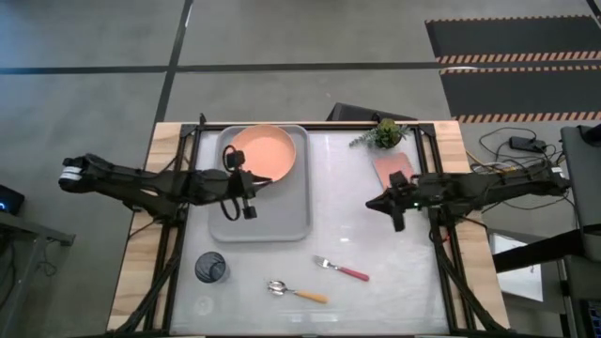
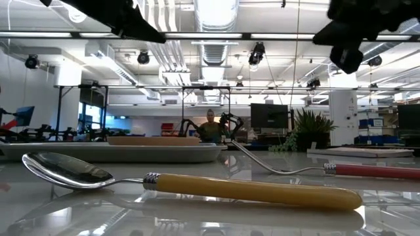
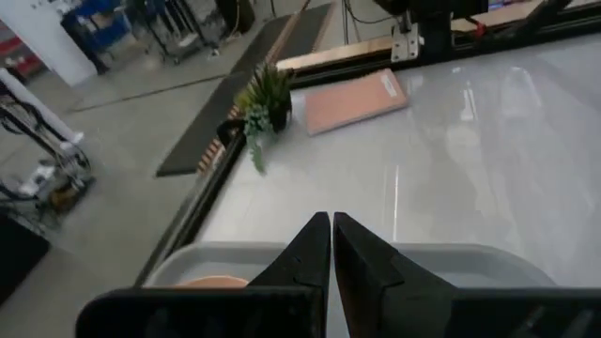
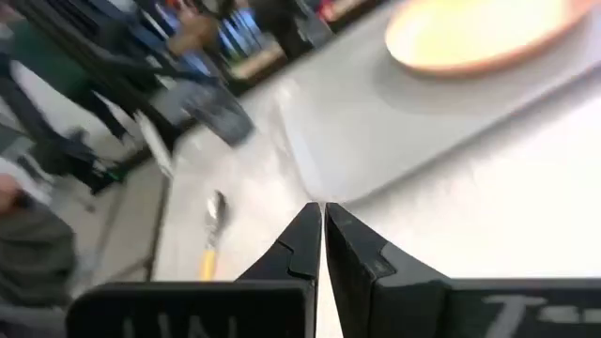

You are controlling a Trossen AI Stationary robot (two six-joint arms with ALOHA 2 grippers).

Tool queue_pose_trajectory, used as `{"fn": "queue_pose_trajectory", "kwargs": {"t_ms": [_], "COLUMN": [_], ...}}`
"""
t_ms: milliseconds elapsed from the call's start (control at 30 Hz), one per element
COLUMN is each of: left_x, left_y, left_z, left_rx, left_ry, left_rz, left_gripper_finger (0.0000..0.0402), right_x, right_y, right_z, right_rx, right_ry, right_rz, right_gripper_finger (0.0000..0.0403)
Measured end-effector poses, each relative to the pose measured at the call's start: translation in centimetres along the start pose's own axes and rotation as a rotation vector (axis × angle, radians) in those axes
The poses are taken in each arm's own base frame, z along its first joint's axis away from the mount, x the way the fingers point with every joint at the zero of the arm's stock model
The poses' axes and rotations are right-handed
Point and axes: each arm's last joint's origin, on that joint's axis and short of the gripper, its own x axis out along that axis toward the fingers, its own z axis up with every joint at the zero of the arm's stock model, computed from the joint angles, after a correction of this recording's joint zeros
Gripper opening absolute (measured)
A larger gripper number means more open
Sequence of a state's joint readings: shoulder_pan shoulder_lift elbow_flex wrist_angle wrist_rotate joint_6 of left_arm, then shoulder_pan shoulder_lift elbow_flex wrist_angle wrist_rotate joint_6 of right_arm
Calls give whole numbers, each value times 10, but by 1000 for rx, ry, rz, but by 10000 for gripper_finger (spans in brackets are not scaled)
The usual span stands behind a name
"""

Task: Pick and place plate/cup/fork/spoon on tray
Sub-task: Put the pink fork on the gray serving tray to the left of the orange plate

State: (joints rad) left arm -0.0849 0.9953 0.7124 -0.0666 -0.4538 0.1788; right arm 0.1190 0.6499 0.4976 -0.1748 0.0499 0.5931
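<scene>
The salmon-orange plate (image 1: pixel 269 150) lies in the far part of the light-grey tray (image 1: pixel 282 221). The dark cup (image 1: pixel 210 268) stands on the table near the front left. The fork (image 1: pixel 344 270) and the spoon (image 1: pixel 299 292) lie flat on the table in front of the tray; both also show in the low view, the spoon (image 2: pixel 197 187) nearest and the fork (image 2: pixel 328 170) behind it. My left gripper (image 3: pixel 331 235) is shut and empty above the tray. My right gripper (image 4: pixel 322 221) is shut and empty above the table, right of the tray (image 4: pixel 423 122).
A pink rectangular slab (image 1: pixel 392 167) and a small green plant (image 1: pixel 383 133) sit at the far right of the table. There is bare table between the tray and my right gripper (image 1: pixel 373 205). A person stands far off in the room (image 2: pixel 210 124).
</scene>
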Motion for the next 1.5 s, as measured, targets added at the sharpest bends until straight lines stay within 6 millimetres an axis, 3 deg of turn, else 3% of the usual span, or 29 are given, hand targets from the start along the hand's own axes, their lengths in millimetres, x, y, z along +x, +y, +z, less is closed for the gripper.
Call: {"fn": "queue_pose_trajectory", "kwargs": {"t_ms": [233,500,800,1100,1500], "left_x": [-4,-6,-6,-17,-39], "left_y": [2,4,0,-13,-1], "left_z": [2,3,-7,-29,-30], "left_rx": [12,-1,-174,-185,-230], "left_ry": [-13,-23,34,22,-65], "left_rz": [3,4,-10,-73,-70], "left_gripper_finger": [0,0,0,0,0], "right_x": [23,60,98,127,136], "right_y": [34,78,122,128,120], "right_z": [8,-22,-62,-95,-103], "right_rx": [-127,-201,-212,-282,-349], "right_ry": [162,312,524,713,717], "right_rz": [25,-16,-88,-264,-312], "right_gripper_finger": [9,9,9,9,10]}}
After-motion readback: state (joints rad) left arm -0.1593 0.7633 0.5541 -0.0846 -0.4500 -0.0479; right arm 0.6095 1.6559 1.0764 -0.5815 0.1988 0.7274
